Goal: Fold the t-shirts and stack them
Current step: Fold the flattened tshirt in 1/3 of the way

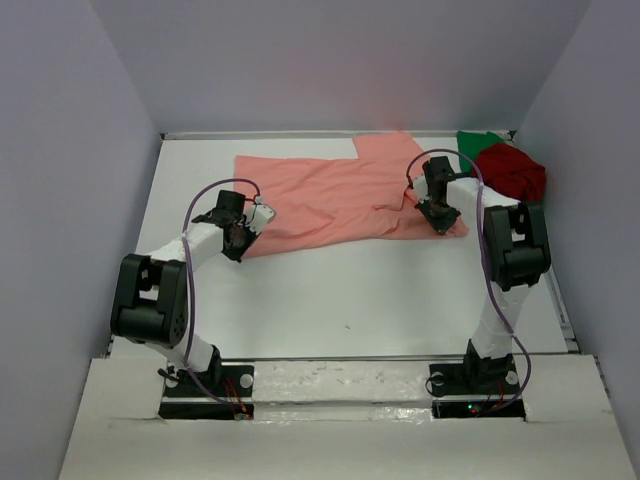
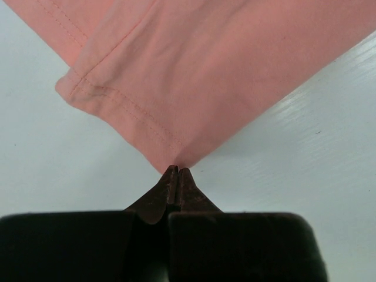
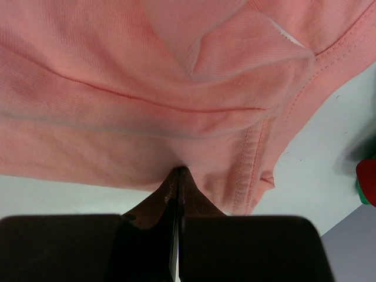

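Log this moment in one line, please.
left gripper: shut on salmon-pink shirt | right gripper: same shirt | dark red shirt, green shirt: far right corner

This looks like a robot test cell in a lab: a bare white surface (image 1: 350, 300), plain pale walls (image 1: 340, 60) at 9, 12 and 3 o'clock, and a cabled left arm (image 1: 150, 300) and right arm (image 1: 510, 250) bolted at 6 o'clock.

The top camera overlooks the whole table (image 1: 350, 290); each wrist camera closely faces the salmon-pink shirt (image 1: 340, 195), common to all views.
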`<state>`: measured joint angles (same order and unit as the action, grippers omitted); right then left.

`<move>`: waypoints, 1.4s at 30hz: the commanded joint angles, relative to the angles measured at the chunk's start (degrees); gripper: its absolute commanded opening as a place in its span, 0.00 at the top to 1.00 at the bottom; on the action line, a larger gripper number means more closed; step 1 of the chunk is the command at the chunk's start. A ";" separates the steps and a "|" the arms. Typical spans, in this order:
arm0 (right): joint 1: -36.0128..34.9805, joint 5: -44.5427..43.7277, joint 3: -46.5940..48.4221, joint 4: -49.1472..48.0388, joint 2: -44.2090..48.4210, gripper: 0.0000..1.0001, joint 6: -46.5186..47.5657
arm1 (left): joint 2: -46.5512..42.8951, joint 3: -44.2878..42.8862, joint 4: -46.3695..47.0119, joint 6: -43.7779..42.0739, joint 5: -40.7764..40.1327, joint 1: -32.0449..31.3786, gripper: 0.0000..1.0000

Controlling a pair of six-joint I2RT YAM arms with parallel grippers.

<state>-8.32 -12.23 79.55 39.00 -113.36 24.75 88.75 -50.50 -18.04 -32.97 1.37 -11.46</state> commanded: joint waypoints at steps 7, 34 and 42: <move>0.85 -0.34 2.01 0.81 1.82 1.00 -0.50 | -0.59 -4.34 -0.06 0.01 2.06 0.13 1.00; 4.71 -1.75 3.25 1.78 -3.44 1.00 1.00 | 10.92 -4.43 7.14 -0.25 5.23 0.21 1.00; 5.24 -3.06 0.96 1.78 -3.89 1.00 1.70 | 11.01 -0.66 8.81 -2.45 0.48 0.13 1.00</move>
<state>-4.16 -14.59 81.67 40.12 -115.26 25.76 97.76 -54.43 -7.79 -33.89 5.02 -11.53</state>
